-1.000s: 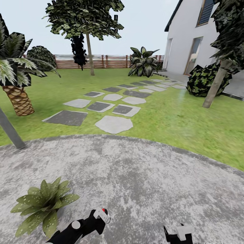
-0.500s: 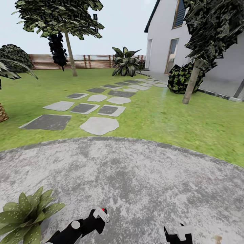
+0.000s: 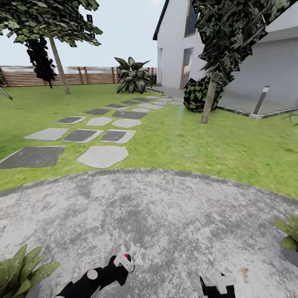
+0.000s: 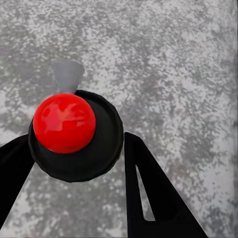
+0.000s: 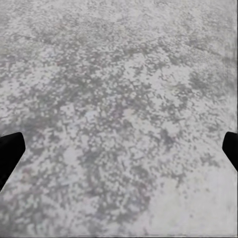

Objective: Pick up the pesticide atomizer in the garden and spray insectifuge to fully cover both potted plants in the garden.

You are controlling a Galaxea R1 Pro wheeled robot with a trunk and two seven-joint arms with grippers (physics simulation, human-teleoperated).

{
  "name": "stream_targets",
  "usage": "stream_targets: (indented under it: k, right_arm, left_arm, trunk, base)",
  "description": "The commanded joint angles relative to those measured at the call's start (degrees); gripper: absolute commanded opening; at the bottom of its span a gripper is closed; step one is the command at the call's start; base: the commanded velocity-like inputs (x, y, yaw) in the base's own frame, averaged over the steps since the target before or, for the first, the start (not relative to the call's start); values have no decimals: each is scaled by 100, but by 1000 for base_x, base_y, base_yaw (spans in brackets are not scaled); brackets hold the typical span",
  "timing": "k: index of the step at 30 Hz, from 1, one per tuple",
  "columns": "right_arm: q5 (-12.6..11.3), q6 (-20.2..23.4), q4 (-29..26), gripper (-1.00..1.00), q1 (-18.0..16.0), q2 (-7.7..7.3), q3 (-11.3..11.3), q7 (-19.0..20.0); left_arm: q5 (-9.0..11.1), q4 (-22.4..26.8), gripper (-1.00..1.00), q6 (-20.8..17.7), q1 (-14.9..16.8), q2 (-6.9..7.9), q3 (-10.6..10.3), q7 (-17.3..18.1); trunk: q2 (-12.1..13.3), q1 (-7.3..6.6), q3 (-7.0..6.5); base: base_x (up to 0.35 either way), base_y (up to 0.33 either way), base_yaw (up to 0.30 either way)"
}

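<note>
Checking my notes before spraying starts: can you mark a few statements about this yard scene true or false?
1. The left gripper has its fingers on both sides of the spray bottle. True.
2. The right gripper holds something. False: it is open above the bare patio.
3. A potted plant stands on the patio at the head view's lower left. True.
4. The stepping stones cross sand. False: they cross lawn.
</note>
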State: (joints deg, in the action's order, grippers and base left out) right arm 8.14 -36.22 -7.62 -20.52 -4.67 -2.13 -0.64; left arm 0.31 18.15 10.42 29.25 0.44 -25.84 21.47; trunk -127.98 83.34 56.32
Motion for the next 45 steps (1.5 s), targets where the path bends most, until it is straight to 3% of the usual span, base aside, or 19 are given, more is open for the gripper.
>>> stream_targets:
  k: [1,8,14,37,45]
  right_arm:
    - [48,-16,7,100,-5,1,-28,-7]
    - [48,-16,7,100,-5,1,-26,-7]
    - [48,-16,7,100,-5,1,-25,-7]
    - [48,-16,7,100,-5,1,-24,-7]
    - [48,-16,7,100,-5,1,-25,-7]
  left_arm:
    - [-2,3,-100,22,2,9,-15,2]
    - [3,2,-100,11,2,96,20,-35]
    - [11,-5,-100,14,2,106,12,-507]
    - [13,-5,-100,22,2,88,6,-523]
    - [13,-5,-100,25,2,88,6,-530]
  trunk:
    - [-2,-1,5]
    - [-2,-1,5]
    - [-2,-1,5]
    - [-2,-1,5]
    - [-2,-1,5]
  base:
    - [0,0,-300]
    - [0,0,-300]
    - [0,0,-300]
    - [1,0,-300]
    - [200,0,-300]
